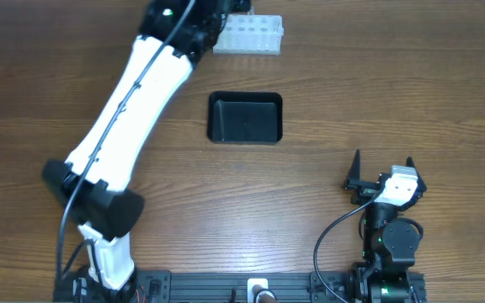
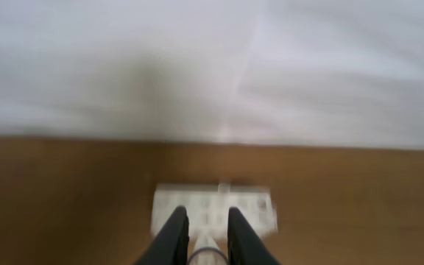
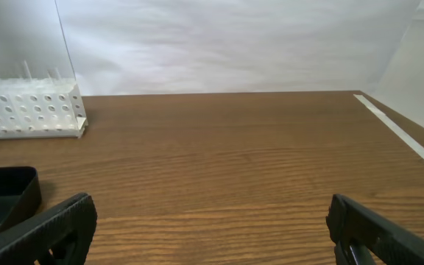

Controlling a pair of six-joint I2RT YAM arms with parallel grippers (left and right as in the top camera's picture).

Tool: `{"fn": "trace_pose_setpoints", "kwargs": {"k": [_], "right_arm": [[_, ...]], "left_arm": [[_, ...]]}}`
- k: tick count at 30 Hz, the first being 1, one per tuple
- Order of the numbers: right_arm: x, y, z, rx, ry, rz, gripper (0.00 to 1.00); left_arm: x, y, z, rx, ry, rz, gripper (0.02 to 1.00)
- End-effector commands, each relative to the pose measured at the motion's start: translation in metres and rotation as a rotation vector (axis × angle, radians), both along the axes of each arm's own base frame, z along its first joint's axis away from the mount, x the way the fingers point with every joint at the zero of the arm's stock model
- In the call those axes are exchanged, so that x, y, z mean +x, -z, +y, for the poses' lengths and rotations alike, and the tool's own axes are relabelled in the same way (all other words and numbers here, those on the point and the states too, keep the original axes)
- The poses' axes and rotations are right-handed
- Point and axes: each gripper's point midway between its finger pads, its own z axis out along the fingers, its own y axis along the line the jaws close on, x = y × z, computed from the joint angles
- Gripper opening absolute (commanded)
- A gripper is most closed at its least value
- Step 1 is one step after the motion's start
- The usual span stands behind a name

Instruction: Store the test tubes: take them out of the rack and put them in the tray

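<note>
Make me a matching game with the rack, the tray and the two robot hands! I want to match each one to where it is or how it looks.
Things:
1. test tube rack
2. tray
3. left gripper
4. right gripper

Clues:
A. black, in the middle
B. fingers wide open, near its own base
C. white, at the far edge of the table
D. over the rack

Pairs: 1-C, 2-A, 3-D, 4-B

rack (image 1: 255, 35) end hidden under left arm (image 1: 133, 93), tray (image 3: 9, 184) wholly in view
</note>
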Motion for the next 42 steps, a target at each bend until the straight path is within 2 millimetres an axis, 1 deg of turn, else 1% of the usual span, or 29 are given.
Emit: {"fn": "trace_pose_setpoints", "kwargs": {"k": [1, 2, 4, 7, 9, 13, 17, 20, 31, 33, 34, 35, 36, 38, 40, 42], "right_arm": [[0.0, 0.002, 0.001, 0.003, -0.006, 0.0, 0.993], [0.0, 0.002, 0.001, 0.003, -0.006, 0.0, 0.993], [0.0, 0.002, 0.001, 0.003, -0.006, 0.0, 0.991], [0.0, 0.002, 0.001, 0.003, -0.006, 0.0, 0.991], [0.0, 0.002, 0.001, 0.003, -0.006, 0.0, 0.991], [0.0, 0.002, 0.001, 0.003, -0.006, 0.0, 0.993], [0.0, 0.002, 0.001, 0.003, -0.006, 0.0, 0.993], [0.0, 0.002, 0.001, 0.003, -0.006, 0.0, 0.993], [0.0, 0.002, 0.001, 0.003, -0.006, 0.0, 0.991], [0.0, 0.002, 0.001, 0.003, -0.006, 0.0, 0.993], [0.0, 0.002, 0.001, 0.003, -0.006, 0.0, 0.993], [0.0, 0.002, 0.001, 0.003, -0.006, 0.0, 0.993], [0.0, 0.002, 0.001, 0.003, -0.006, 0.0, 0.993], [0.0, 0.002, 0.001, 0.003, -0.006, 0.0, 0.991], [0.0, 0.002, 0.001, 0.003, -0.006, 0.0, 0.991], [0.0, 0.002, 0.001, 0.003, -0.006, 0.0, 0.991]], "left_arm": [[-0.03, 0.054, 0.006, -0.078, -0.098, 0.246, 0.134], [-0.04, 0.072, 0.009, -0.074, -0.127, 0.313, 0.13], [-0.053, 0.1, 0.014, -0.06, -0.169, 0.399, 0.119], [-0.065, 0.14, 0.012, -0.037, -0.185, 0.476, 0.112], [-0.071, 0.164, 0.006, -0.035, -0.178, 0.519, 0.11], [-0.077, 0.197, -0.004, -0.009, -0.157, 0.561, 0.106], [-0.076, 0.216, -0.011, 0.026, -0.148, 0.576, 0.102], [-0.075, 0.228, -0.014, 0.043, -0.146, 0.587, 0.102], [-0.079, 0.268, -0.015, 0.087, -0.149, 0.664, 0.117], [-0.08, 0.271, -0.016, 0.089, -0.147, 0.671, 0.119], [-0.08, 0.271, -0.016, 0.09, -0.147, 0.671, 0.137], [-0.08, 0.272, -0.016, 0.09, -0.147, 0.671, 0.183], [-0.08, 0.271, -0.016, 0.091, -0.147, 0.67, 0.207], [-0.079, 0.27, -0.015, 0.096, -0.152, 0.662, 0.297], [-0.076, 0.261, -0.012, 0.106, -0.163, 0.629, 0.406], [-0.072, 0.241, -0.01, 0.116, -0.177, 0.566, 0.461]]}}
